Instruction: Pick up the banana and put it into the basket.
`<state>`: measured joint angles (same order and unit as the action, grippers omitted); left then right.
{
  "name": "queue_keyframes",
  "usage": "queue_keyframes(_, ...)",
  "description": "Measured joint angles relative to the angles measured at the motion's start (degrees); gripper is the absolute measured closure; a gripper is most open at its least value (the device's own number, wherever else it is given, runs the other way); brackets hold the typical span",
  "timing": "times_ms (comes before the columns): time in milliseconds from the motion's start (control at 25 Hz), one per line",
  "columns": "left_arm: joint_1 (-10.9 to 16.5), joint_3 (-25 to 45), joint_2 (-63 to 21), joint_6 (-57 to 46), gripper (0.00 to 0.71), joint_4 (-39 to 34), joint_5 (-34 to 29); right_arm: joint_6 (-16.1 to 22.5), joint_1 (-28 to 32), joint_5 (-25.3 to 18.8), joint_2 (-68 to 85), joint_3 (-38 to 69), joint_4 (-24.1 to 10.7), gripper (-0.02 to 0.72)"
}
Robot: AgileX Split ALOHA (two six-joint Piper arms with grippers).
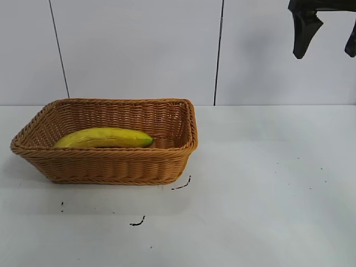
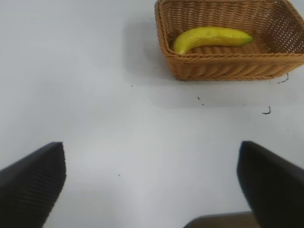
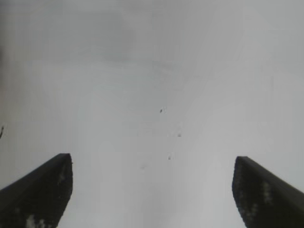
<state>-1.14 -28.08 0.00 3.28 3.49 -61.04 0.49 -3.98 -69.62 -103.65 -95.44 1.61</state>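
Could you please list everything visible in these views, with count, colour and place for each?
basket: one, tan-orange wicker, on the table toward the left of the exterior view.
banana: one, yellow with a greenish tip, lying inside the basket.
table: one, white, with a few small dark marks in front of the basket.
wall: pale grey panels with dark seams, behind the table.
right hand: one, black, open and empty, raised at the upper right of the exterior view.
left hand: one, black, open and empty, above bare table away from the basket.

White table [image 1: 267, 194] (black-flecked) before pale panelled wall [image 1: 139, 50].
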Motion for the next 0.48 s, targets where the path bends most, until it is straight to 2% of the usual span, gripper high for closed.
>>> queue_keyframes(480,0.00,0.00,0.00,0.00,0.015,0.00,0.00,-0.49,0.00,0.00,32.70,34.16,1.06,0.050)
